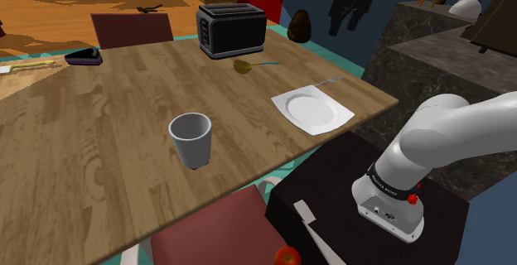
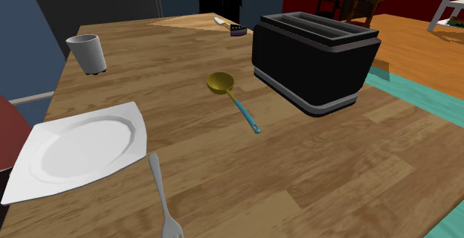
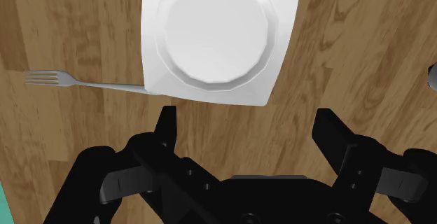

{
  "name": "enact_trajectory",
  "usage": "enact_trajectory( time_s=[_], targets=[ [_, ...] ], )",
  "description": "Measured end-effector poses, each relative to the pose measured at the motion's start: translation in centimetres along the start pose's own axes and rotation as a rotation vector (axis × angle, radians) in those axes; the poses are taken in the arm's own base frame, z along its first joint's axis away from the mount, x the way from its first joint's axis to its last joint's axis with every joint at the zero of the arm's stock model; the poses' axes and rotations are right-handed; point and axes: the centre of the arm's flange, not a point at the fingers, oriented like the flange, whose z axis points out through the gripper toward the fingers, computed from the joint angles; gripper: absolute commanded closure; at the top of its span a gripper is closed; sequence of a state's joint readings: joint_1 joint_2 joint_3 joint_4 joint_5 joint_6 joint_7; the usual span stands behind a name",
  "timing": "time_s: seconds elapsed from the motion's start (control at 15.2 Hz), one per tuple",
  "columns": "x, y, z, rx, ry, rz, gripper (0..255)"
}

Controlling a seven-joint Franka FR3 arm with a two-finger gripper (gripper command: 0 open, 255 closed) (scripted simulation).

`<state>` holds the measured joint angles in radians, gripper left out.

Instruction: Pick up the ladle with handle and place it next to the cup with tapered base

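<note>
**Approach stage, ladle not yet grasped.** Your gripper (image 3: 246, 117) hangs above the wooden table (image 1: 99, 139) with its two black fingers spread wide and nothing between them. Just ahead of the fingertips lies the white plate (image 3: 217, 33), with the handle of a fork (image 3: 77, 82) reaching one of its edges. The ladle (image 2: 236, 104) — golden bowl, blue handle — rests flat on the table on the gripper's side of the plate, near the front of the black toaster (image 2: 312, 58) but not touching it. Its long axis runs roughly along the toaster's front face, with the bowl end turned toward the cup (image 2: 87, 53) and the handle end away from it. The cup stands upright, well apart from the ladle and off to one side of the gripper's line to it. Judged from this layout, you must carry the spread fingers away from the plate, then set them across the slim handle — closing square to that axis — before any lift toward the cup.
</note>
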<state>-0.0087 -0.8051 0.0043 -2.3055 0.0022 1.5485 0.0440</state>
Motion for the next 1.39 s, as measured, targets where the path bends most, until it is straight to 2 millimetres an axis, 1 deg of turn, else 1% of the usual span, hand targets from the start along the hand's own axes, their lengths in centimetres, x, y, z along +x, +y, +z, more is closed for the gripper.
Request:
enact_trajectory(
  time_s=[0.07,0.13,0.2,0.59,0.73,0.79,0.99,1.25,1.32,1.39],
  targets=[
    [0.0,0.0,0.0,0.000,0.000,0.000,0],
    [0.4,0.4,0.4,0.000,0.001,-0.017,0],
    [0.9,1.1,1.2,-0.001,0.004,-0.045,0],
    [5.2,4.6,5.4,-0.008,0.027,-0.271,0],
    [7.2,5.8,7.0,-0.011,0.035,-0.350,0],
    [8.0,6.1,7.9,-0.012,0.039,-0.391,0],
    [10.8,7.6,10.1,-0.016,0.052,-0.509,0],
    [14.9,8.2,13.1,-0.022,0.069,-0.668,0],
    [15.5,8.4,13.7,-0.023,0.073,-0.708,0],
    [16.8,8.5,14.4,-0.024,0.078,-0.747,0]
  ],
)
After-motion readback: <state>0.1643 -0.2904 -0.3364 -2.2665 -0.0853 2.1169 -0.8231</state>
